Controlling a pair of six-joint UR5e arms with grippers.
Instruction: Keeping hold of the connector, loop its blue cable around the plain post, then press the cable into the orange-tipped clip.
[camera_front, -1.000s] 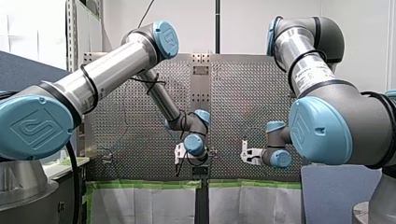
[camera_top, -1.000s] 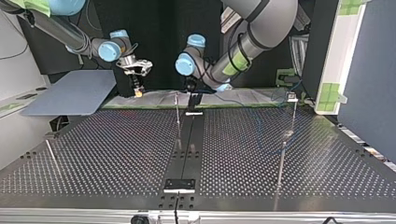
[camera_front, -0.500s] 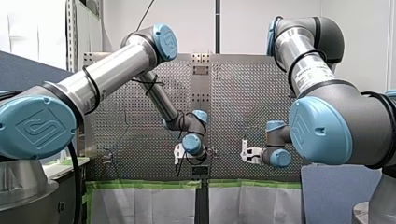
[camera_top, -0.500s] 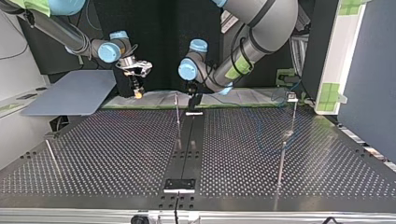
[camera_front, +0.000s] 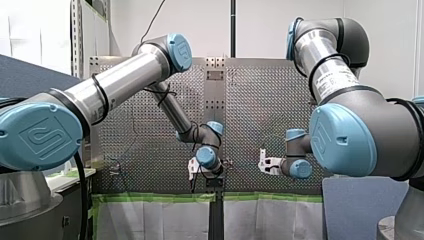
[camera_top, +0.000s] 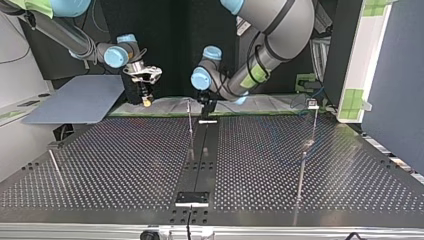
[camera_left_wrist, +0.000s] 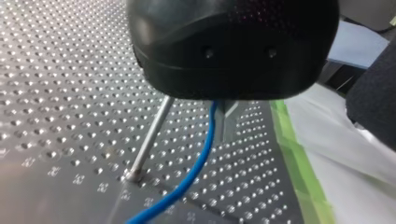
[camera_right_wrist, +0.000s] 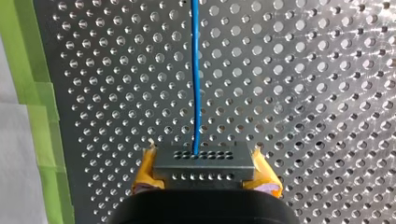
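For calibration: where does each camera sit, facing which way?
Front: behind my shoulders, over the table; my left arm, my right arm show.
Top: across the table, facing both arms, sides crossed.
Left wrist: on that arm, past my left gripper to the plain post.
Right wrist: on that arm, facing the connector between yellow pads.
Both wrist views show the blue cable.

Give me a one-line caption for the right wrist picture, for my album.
My right gripper clamps a grey connector between yellow pads, its blue cable running straight ahead over the perforated table.
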